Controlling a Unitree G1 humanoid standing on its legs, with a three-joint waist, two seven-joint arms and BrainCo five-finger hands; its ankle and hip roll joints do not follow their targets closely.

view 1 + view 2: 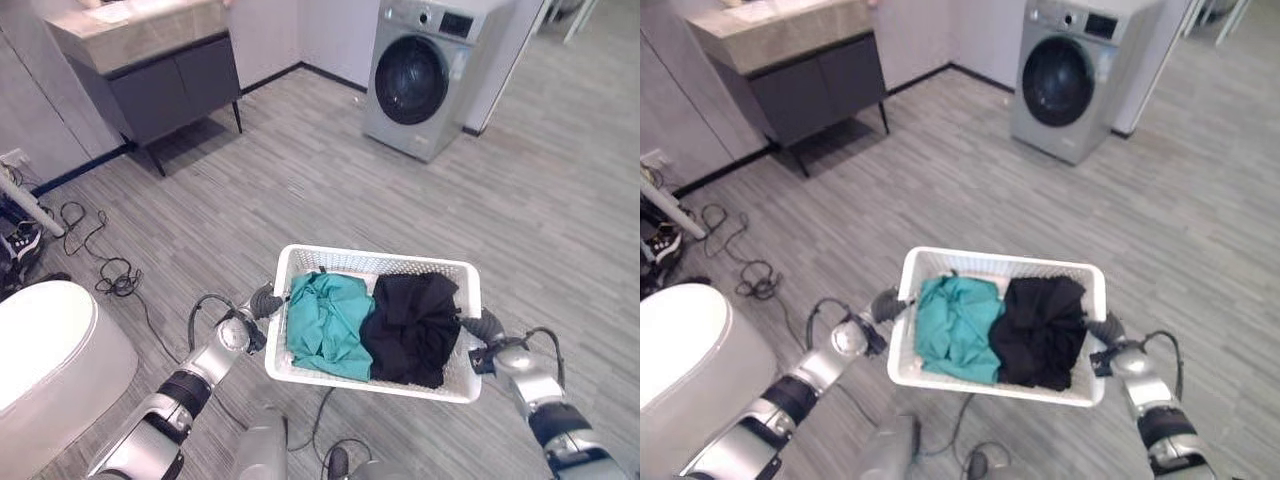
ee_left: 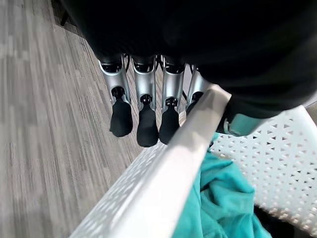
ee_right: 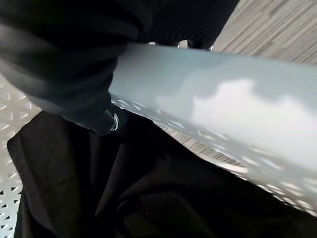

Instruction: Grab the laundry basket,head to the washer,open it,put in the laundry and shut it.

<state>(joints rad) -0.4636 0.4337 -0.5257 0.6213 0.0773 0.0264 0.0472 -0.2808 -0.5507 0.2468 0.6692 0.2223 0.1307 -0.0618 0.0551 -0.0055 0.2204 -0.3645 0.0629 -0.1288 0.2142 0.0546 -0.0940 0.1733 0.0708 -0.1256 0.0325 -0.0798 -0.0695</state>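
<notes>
The white laundry basket [image 1: 372,372] is hanging above the grey plank floor [image 1: 300,190], carried between the two hands, its long sides running across the view. The left hand [image 1: 263,301] is sitting at the basket's left short end, and in the left wrist view its fingers [image 2: 147,124] are reaching down the outside of the perforated wall while the thumb is lying on the inner side of the rim, so the hand is pinching the rim between them. The right hand [image 1: 480,327] is pressing at the opposite short end; in its wrist view the dark cover is lying against the rim and the fingers are hidden, so I cannot tell how far it is closed. Inside the basket a teal garment [image 1: 328,324] is lying on the left half, just beside the left hand, and a black garment [image 1: 412,328] is filling the right half, touching the teal one and bunching up against the wall next to the right hand. The washer [image 1: 412,78], its round dark door closed, is standing well apart from the basket at the far wall, ahead and slightly right. A dark cabinet with a stone worktop [image 1: 140,38] is standing at the far left.
</notes>
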